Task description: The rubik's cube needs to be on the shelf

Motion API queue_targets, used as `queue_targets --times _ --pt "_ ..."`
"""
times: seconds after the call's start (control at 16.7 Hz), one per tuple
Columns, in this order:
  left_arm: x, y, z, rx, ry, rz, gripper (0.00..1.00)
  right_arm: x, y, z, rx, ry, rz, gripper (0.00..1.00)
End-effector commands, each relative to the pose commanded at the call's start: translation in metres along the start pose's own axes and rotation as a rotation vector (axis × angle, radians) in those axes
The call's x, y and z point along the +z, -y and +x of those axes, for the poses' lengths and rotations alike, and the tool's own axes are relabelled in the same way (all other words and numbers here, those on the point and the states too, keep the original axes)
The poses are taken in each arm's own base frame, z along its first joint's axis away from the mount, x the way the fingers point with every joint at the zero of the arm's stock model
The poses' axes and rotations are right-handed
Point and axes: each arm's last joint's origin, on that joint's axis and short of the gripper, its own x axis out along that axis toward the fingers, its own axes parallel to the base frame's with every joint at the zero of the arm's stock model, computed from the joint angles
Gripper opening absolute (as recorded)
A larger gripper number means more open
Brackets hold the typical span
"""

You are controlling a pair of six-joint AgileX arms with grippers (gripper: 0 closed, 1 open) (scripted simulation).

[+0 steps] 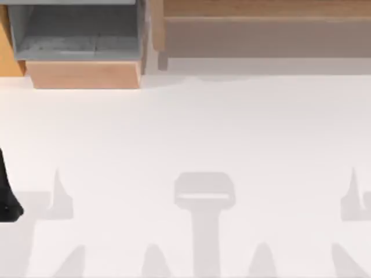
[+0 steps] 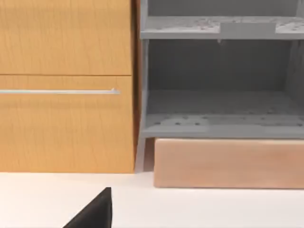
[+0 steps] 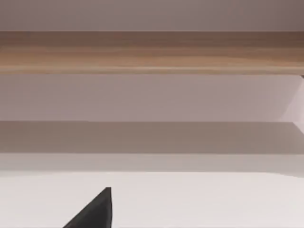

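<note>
one white table (image 1: 191,133) (shelf (image 1: 261,11) behind)

The white desk (image 1: 191,133) is seen bare across its middle and front, so wide passage is left from the top view's left to its right. The far edge is blocked by furniture: a grey-lined compartment (image 1: 75,35) with a light-wood front (image 1: 84,74) at the far left, and the shelf (image 1: 266,8) along the far right, its wooden side post (image 1: 157,29) standing between them. A narrow gap is left beside the post. An orange-wood cabinet (image 2: 66,85) is set just beside the compartment.
</note>
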Motion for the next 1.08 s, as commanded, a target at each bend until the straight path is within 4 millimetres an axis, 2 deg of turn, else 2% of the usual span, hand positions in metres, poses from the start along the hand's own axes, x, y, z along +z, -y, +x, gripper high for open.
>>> queue_targets --times 0.3,0.6,0.84,1.08 --pt "0.003 -0.002 0.002 0.001 -0.016 0.035 1.00 0.000 0.000 0.000 0.000 0.000 0.000 1.00" --pt "0.019 -0.012 0.019 0.006 -0.082 0.208 1.00 0.000 0.000 0.000 0.000 0.000 0.000 1.00" --pt "0.035 -0.029 0.050 -0.003 -0.140 0.405 1.00 0.000 0.000 0.000 0.000 0.000 0.000 1.00" --pt "0.042 -0.060 0.096 -0.025 -0.182 0.626 1.00 0.000 0.000 0.000 0.000 0.000 0.000 1.00"
